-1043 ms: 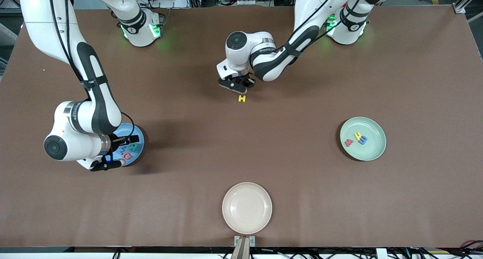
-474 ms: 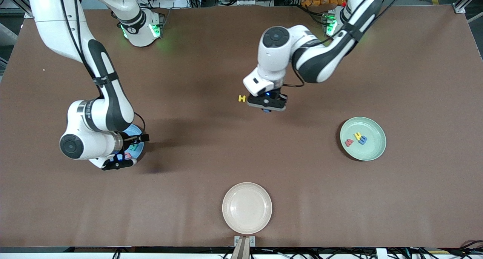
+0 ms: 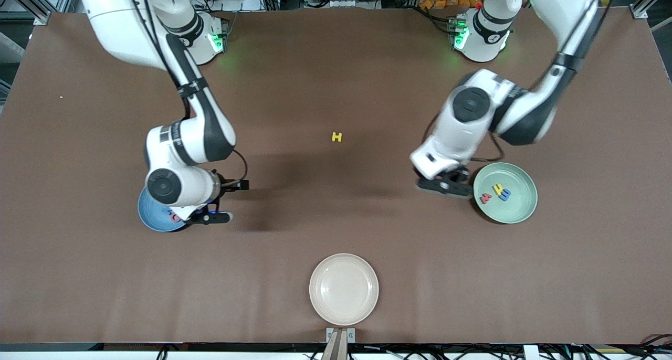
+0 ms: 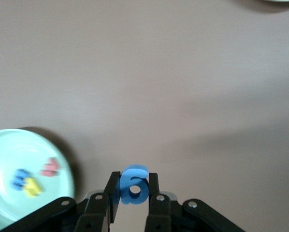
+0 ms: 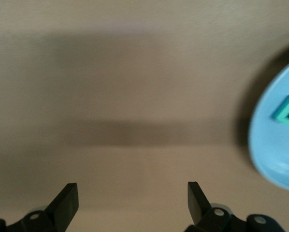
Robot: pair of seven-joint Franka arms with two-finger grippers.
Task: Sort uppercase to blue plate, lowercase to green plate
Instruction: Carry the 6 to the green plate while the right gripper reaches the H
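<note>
Brown bench (image 3: pixel 336 61). Left pincer (image 4: pixel 134 200) clenched on blue g (image 4: pixel 134 184), mid-right of frame, just beside green plate (image 3: pixel 520 211). Right pincer (image 5: pixel 132 200) released beside blue plate (image 3: pixel 149 218). Risk: early release drops g short of rim.

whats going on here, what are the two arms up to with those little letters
The left gripper is shut on a blue lowercase g and hangs just beside the green plate, which already holds three small letters. The right gripper is open and empty, beside the blue plate, where a teal-green R lies. A yellow H sits unsorted mid-table, and a cream plate is nearest the front camera.
</note>
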